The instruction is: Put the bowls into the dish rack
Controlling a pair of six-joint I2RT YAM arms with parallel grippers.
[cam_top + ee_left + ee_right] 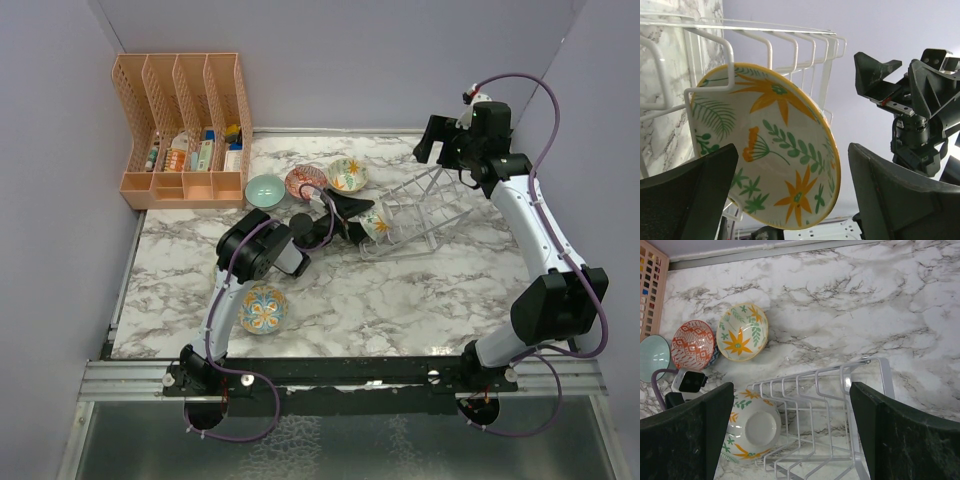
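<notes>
**Bowl in end slot, left hand around it: watch the pull-back**

- Left hand (792, 146) stands wide apart, one finger on each side of the yellow-rimmed floral bowl (765, 115). I see no grip on it.
- That bowl sits on edge in the end slot of the dish rack (430, 190), leaning, with one wire crossing its rim.
- Right hand (792, 387) is also apart and holds nothing. It hovers above the rack's far end.
- On the bench (400, 300), unloaded: teal bowl (264, 190), red-patterned bowl (305, 182) and a second floral bowl (347, 174) in a row near the rack, plus a blue-and-yellow bowl (263, 309) just beside the left arm.

Risks, as I judge them:
- A finger catches the rim on the way out and drags the bowl from its slot, or rolls it onto the bench.
- The rack looks light (I cannot tell whether it sits flat). A nudge could slide or tip it, spilling the bowl.
- The left arm swinging back could clip the blue-and-yellow bowl.
- The two hands are close over the rack, so a careless reach could make them collide.
</notes>
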